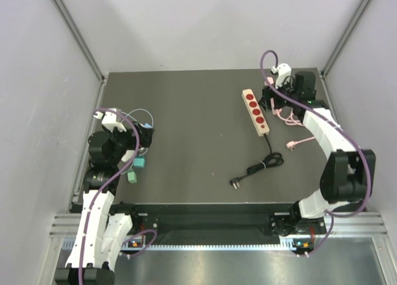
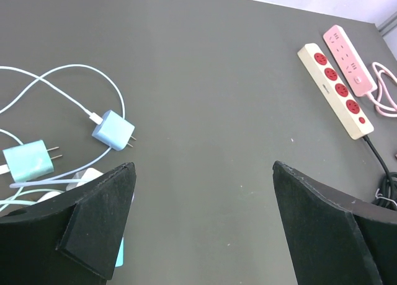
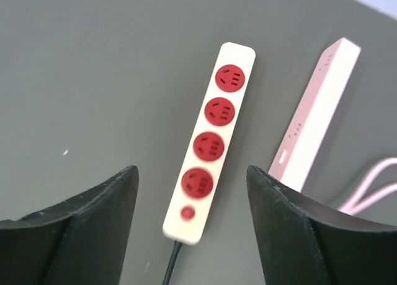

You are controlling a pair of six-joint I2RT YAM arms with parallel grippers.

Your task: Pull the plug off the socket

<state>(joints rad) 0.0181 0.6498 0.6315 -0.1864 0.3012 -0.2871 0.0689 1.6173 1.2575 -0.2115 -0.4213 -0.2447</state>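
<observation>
My right gripper (image 3: 191, 173) hovers, jaws wide and empty, over the strip (image 3: 214, 136) near the far right corner, its four sockets showing no plug, while my left gripper (image 2: 203, 167), even wider and empty, hangs by loose chargers (image 2: 113, 130) at the left edge, probably parked clear.

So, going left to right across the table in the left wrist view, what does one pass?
mint-green charger → light blue charger → cream power strip with red sockets → pink power strip
</observation>
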